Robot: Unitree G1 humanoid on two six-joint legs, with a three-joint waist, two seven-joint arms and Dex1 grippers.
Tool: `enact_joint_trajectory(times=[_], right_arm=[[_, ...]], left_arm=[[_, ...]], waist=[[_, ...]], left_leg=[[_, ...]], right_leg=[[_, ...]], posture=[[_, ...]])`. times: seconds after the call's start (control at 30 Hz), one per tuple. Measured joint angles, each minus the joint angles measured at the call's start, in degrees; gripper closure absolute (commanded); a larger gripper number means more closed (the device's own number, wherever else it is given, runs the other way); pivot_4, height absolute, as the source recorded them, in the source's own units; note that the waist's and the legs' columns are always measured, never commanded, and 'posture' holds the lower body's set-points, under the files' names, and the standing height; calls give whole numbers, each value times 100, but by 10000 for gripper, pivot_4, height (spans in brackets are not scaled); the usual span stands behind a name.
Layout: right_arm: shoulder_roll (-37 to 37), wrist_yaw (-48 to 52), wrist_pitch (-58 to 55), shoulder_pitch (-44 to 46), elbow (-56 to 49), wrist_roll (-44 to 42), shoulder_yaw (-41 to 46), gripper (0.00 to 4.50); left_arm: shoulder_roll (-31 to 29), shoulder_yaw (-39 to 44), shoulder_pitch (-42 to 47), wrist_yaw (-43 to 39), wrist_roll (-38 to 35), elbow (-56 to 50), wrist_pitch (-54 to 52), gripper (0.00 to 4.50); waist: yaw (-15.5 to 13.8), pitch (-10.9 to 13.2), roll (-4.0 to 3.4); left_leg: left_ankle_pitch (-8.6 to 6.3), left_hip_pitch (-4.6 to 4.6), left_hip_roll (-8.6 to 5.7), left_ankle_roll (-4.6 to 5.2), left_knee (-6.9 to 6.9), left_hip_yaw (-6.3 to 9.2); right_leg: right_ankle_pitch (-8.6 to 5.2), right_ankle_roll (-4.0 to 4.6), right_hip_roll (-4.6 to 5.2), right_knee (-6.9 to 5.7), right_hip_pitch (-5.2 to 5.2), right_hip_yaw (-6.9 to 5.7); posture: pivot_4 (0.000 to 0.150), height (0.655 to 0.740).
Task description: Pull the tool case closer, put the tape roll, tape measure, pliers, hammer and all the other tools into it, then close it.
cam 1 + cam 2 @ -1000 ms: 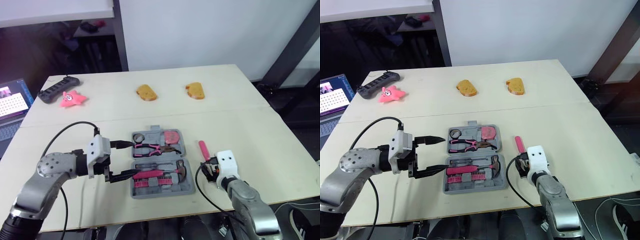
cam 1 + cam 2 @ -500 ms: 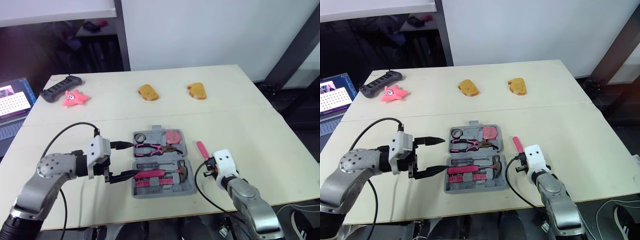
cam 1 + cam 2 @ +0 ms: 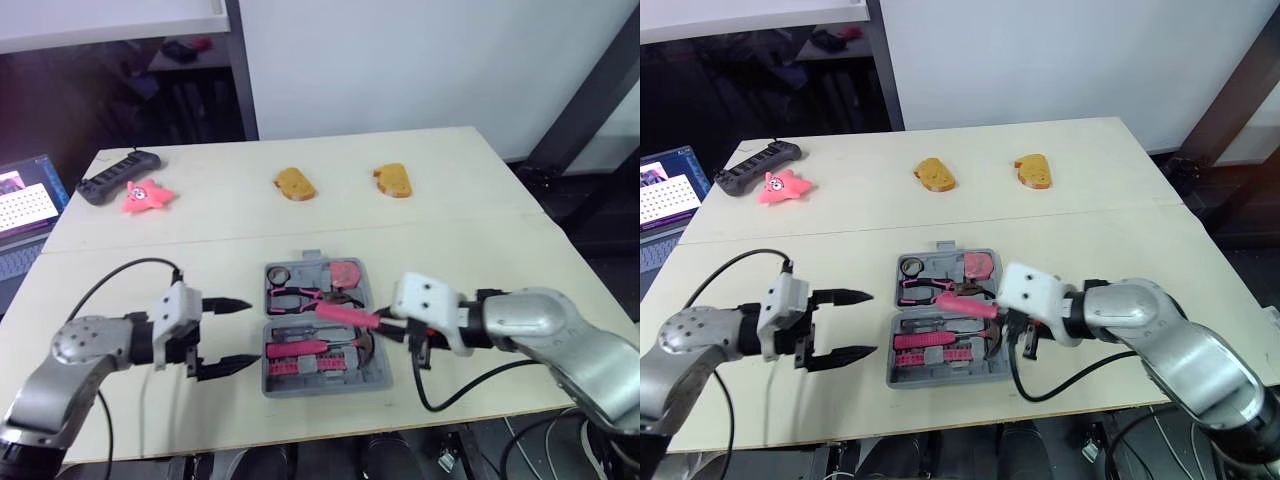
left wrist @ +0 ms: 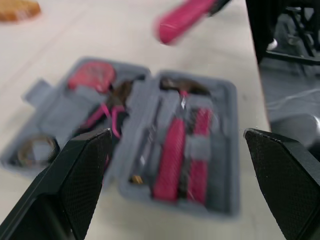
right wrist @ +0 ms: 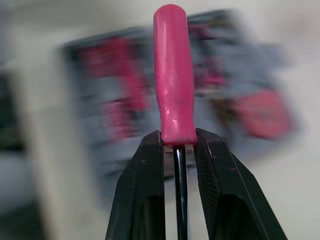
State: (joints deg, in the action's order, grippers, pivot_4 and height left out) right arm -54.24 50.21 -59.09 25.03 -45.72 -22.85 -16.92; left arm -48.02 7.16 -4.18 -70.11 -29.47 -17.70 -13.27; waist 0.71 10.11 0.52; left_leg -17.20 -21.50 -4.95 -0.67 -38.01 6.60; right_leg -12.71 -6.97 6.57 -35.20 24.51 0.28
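Grey tool case (image 3: 320, 385) lying open and flat, near centre, holding tape roll (image 3: 277, 274), pink tape measure (image 3: 345, 272), pliers (image 3: 305, 297) and hammer (image 3: 362, 340); pink-handled screwdriver (image 3: 347, 314) held roughly level just above its middle

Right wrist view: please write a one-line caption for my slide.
Right gripper clamps a pink-handled tool by its shaft over the open tool case.

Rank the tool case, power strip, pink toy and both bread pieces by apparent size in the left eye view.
1. tool case
2. power strip
3. pink toy, narrowly
4. left bread piece and right bread piece look alike: unranked.
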Motion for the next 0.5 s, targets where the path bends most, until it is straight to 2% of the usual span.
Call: enact_joint_trajectory(times=[0.17, 0.5], right_arm=[[636, 76, -578, 1266, 175, 39, -1299, 41471], [1559, -336, -1091, 2011, 611, 502, -3099, 41471]], left_arm=[[-265, 442, -484, -490, -107, 39, 215, 0], [-292, 1036, -1555, -833, -227, -277, 589, 0]], waist=[[-13, 1, 2], [6, 1, 2]], left_leg=[[0, -4, -2, -1, 0, 4], [-1, -8, -8, -2, 2, 5]], right_leg=[[-4, 7, 12, 0, 6, -2], [-1, 5, 18, -4, 14, -7]], posture=[[1500, 7219], [1500, 7219]])
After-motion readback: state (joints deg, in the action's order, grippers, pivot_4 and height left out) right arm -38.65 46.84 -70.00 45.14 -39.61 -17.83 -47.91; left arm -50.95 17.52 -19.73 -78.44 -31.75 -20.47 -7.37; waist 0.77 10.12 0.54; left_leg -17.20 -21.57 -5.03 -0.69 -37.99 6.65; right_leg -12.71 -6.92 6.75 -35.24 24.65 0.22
